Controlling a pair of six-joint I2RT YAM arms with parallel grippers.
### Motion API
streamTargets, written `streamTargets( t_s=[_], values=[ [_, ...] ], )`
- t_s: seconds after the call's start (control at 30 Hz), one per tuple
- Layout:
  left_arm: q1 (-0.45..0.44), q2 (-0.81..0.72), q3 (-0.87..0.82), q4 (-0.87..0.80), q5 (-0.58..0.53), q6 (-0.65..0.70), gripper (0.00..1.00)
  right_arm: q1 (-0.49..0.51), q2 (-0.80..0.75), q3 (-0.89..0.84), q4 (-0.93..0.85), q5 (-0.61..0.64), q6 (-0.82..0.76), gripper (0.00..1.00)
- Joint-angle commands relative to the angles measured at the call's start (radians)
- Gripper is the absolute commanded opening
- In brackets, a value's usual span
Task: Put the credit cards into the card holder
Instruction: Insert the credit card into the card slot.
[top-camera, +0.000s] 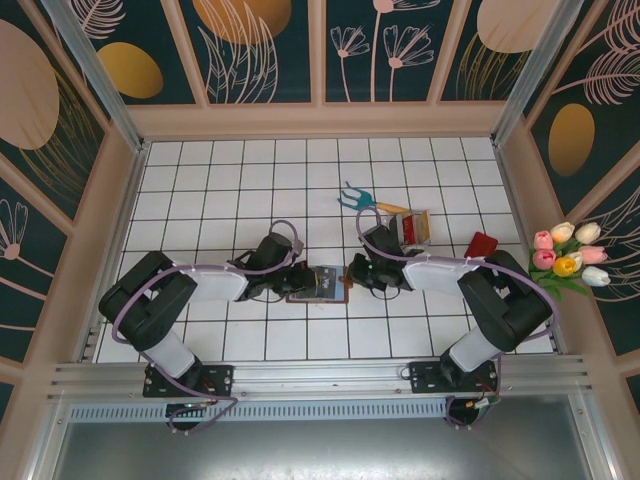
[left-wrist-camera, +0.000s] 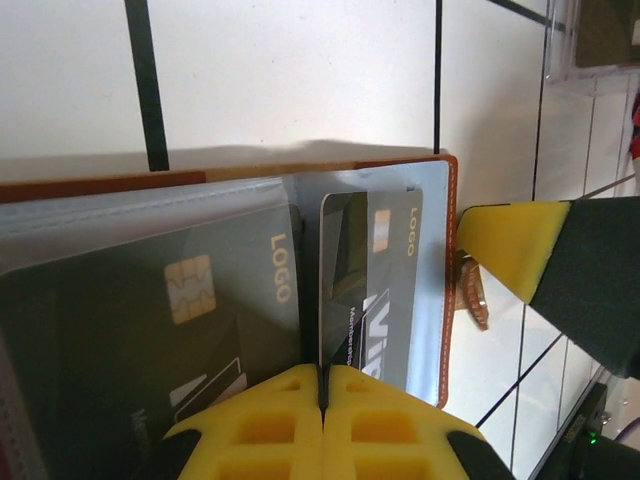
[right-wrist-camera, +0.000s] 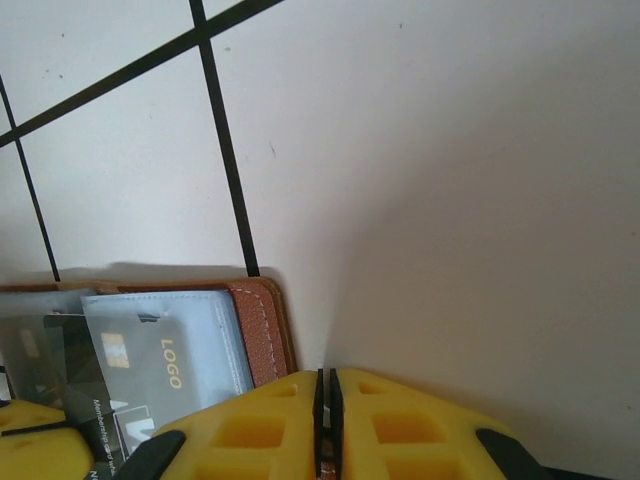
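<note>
The card holder (top-camera: 320, 284) lies open on the tiles between my two grippers. Its brown rim (left-wrist-camera: 448, 300) frames grey pockets holding dark cards marked LOGO (left-wrist-camera: 395, 260). My left gripper (left-wrist-camera: 322, 372) is shut on the edge of the dark card in the right-hand pocket. My right gripper (right-wrist-camera: 327, 373) is closing beside the brown clasp tab (left-wrist-camera: 472, 290) at the holder's right edge (right-wrist-camera: 262, 330). A red credit card (top-camera: 482, 244) lies on the tiles to the right, apart from both grippers (top-camera: 297, 281) (top-camera: 349, 278).
A small clear plastic box (top-camera: 413, 228) sits just behind the right arm. A blue-headed garden fork (top-camera: 356, 197) lies behind it. A bunch of tulips (top-camera: 568, 255) rests at the table's right edge. Panelled walls close off three sides.
</note>
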Motion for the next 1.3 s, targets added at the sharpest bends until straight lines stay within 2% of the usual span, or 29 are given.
streamTargets(
  t_s=[0.0,0.6,0.77,0.87,0.93,1.03,1.13,1.27],
  values=[
    [-0.017,-0.015,-0.028,0.061,-0.036,-0.075,0.04,0.027,0.035,-0.028,0.017,-0.047,0.019,0.14],
    [-0.078,0.023,-0.031,0.114,-0.070,-0.140,0.08,0.058,0.038,-0.039,0.045,-0.028,0.074,0.12],
    [-0.085,0.014,-0.023,0.089,-0.065,-0.116,0.13,0.057,0.011,-0.027,0.016,0.007,0.068,0.14],
    [-0.085,-0.016,-0.014,0.033,-0.083,-0.086,0.21,0.058,0.002,0.004,-0.030,0.041,0.049,0.16],
    [-0.085,-0.050,-0.005,-0.029,-0.116,-0.056,0.24,0.058,-0.010,0.022,-0.056,0.063,0.036,0.17],
    [-0.085,-0.131,0.019,-0.146,-0.197,-0.006,0.33,0.058,-0.041,0.060,-0.126,0.119,0.006,0.21],
    [-0.084,-0.219,0.032,-0.248,-0.287,0.032,0.44,0.058,-0.071,0.091,-0.174,0.155,-0.023,0.27],
    [-0.075,-0.293,0.048,-0.380,-0.397,0.075,0.57,0.069,-0.089,0.120,-0.199,0.146,-0.051,0.41]
  ],
)
